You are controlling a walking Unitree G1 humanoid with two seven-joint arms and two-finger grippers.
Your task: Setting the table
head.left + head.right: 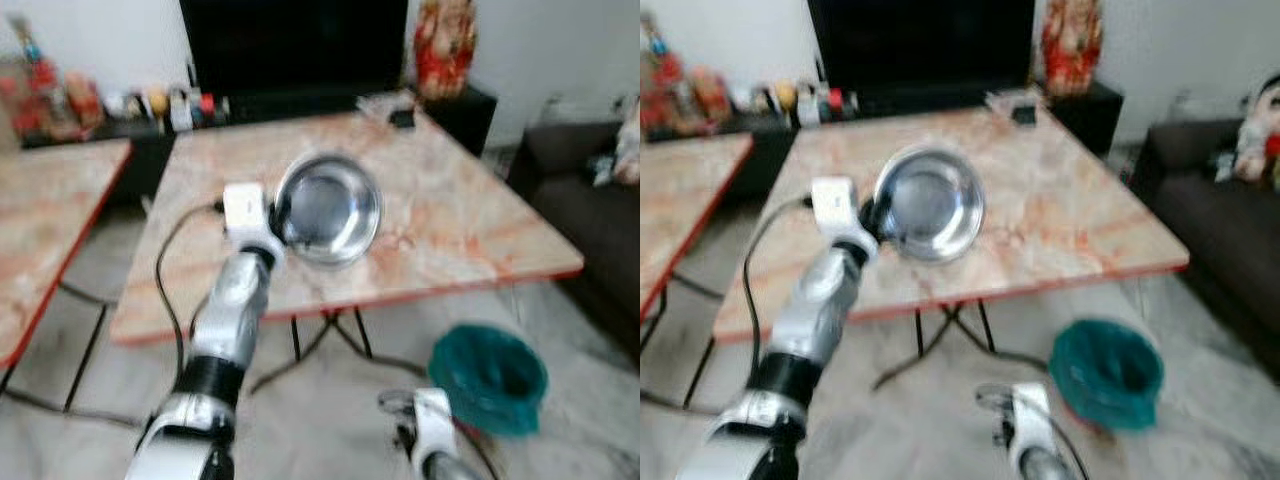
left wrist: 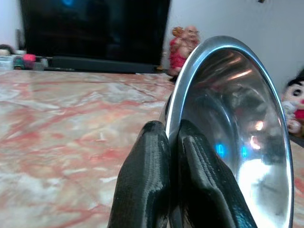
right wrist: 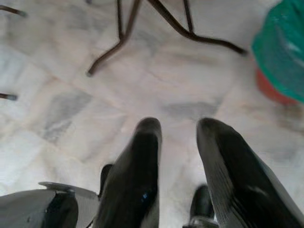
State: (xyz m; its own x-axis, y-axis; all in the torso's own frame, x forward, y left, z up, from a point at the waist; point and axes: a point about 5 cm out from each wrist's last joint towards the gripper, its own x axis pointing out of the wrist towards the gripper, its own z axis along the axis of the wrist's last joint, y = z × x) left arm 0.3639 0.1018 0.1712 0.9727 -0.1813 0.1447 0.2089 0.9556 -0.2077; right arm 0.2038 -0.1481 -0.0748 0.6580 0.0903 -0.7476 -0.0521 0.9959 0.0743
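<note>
A marble-patterned folding table with a red edge stands before a dark TV cabinet; a second, similar table sits to the left. In the head views the left gripper holds a steel bowl over the tabletop, and a teal bin stands on the floor. The left wrist view shows both fingers clenched on the rim of the tilted, empty bowl. In the right wrist view the right gripper hangs spread above the tiled floor.
</note>
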